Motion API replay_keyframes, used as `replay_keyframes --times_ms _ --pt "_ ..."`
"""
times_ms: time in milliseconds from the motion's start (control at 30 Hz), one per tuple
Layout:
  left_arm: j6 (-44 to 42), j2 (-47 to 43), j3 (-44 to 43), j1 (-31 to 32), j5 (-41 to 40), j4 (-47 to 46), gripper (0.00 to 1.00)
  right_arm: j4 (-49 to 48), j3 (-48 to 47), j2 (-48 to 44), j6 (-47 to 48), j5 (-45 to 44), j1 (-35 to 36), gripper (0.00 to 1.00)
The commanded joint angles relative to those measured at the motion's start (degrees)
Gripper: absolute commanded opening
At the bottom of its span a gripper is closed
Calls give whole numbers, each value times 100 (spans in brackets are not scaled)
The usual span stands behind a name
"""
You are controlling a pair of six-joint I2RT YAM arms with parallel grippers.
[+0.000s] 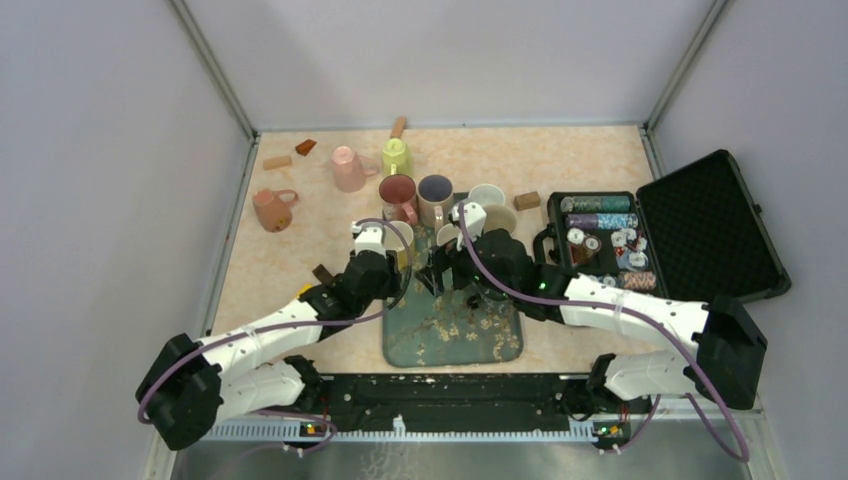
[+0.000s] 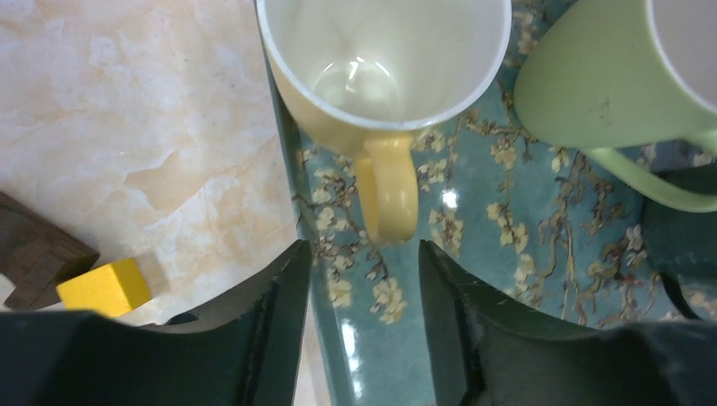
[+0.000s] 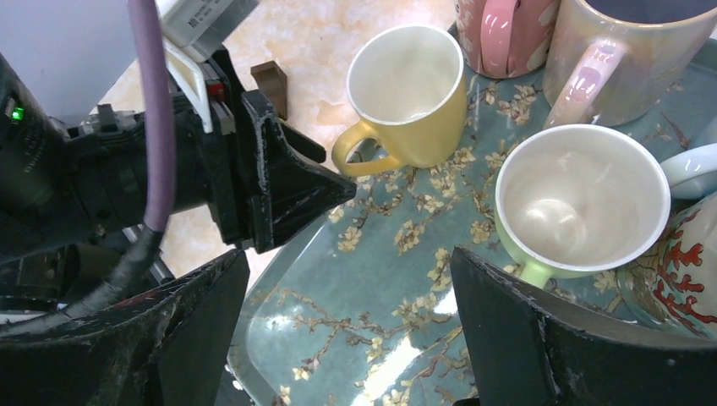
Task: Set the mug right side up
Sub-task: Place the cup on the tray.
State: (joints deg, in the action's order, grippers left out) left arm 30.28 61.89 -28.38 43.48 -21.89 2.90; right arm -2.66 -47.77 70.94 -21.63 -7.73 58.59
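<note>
A yellow mug (image 2: 385, 59) stands upright, mouth up, on the left edge of the teal flowered tray (image 2: 406, 338). My left gripper (image 2: 363, 279) is open and empty, its fingertips either side of the mug's handle tip, just short of it. A pale green mug (image 3: 583, 199) stands upright beside it. My right gripper (image 3: 347, 288) is open wide and empty above the tray, near the green mug's handle. The yellow mug (image 3: 410, 93) and my left gripper (image 3: 287, 186) also show in the right wrist view. In the top view a pink mug (image 1: 348, 168) stands mouth down and a salmon mug (image 1: 272, 210) lies on its side.
Dark red (image 1: 397, 192), iridescent (image 1: 435, 195) and white (image 1: 487, 195) mugs crowd the tray's far end. A lime mug (image 1: 395, 157) stands behind them. An open black case (image 1: 700, 230) of chips lies to the right. Small blocks, yellow (image 2: 106, 286) and brown (image 2: 34, 258), lie left of the tray.
</note>
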Motion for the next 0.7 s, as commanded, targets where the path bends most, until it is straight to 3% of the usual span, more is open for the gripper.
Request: replay_keyframes --times_ms 0,167,367,533,667 --pt "173 -395 -240 -7 136 583 62 -25 -290 -74 77 45 -47 92" --pt "298 -794 -602 -7 254 1327 82 108 -371 -107 101 28 -104 99" --pt "269 -1238 -1549 -28 -74 2246 98 195 -414 -237 95 101 -243 99" --pt "231 -439 -2712 -349 -528 2830 98 247 -522 -228 126 316 -346 99" --pt "393 317 -3294 -1248 -303 2819 98 440 -638 -155 131 465 -373 99"
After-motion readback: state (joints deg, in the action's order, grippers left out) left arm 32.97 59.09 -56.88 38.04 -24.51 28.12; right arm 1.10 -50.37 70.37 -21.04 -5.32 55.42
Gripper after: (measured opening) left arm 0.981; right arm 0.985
